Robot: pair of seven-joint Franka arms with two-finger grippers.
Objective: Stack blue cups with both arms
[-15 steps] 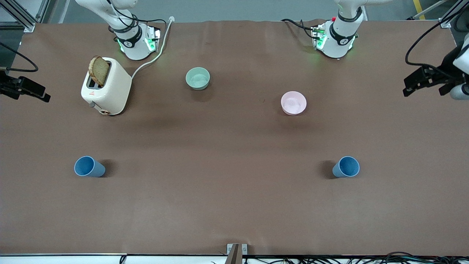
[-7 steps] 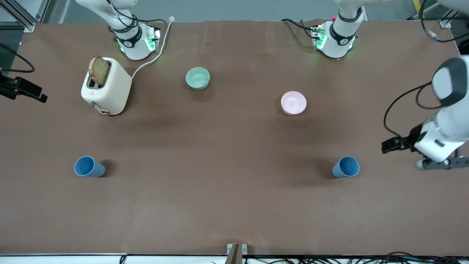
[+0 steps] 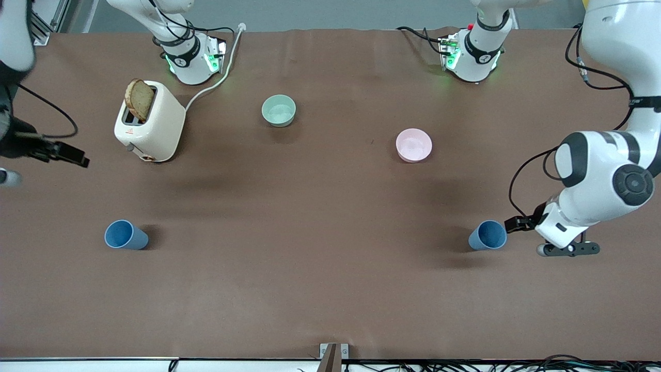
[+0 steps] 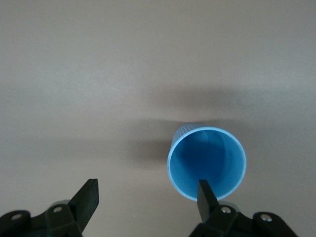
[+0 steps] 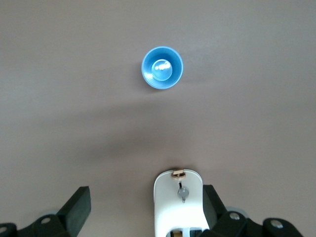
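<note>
While the left gripper (image 4: 145, 197) hangs low just beside one blue cup (image 3: 487, 235) at the left arm's end — jaws wide apart, holding nothing — the right gripper (image 5: 145, 205), equally spread and empty, hovers over the toaster (image 3: 150, 122), with the other blue cup (image 3: 125, 235) nearer the front camera.

No legible text, brand or number is seen. A small red mark is carried on the toaster (image 3: 148, 122), too small to be read as a sign.

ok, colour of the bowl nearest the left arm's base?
Pale pink: the pink bowl, showing best in the front view.
</note>
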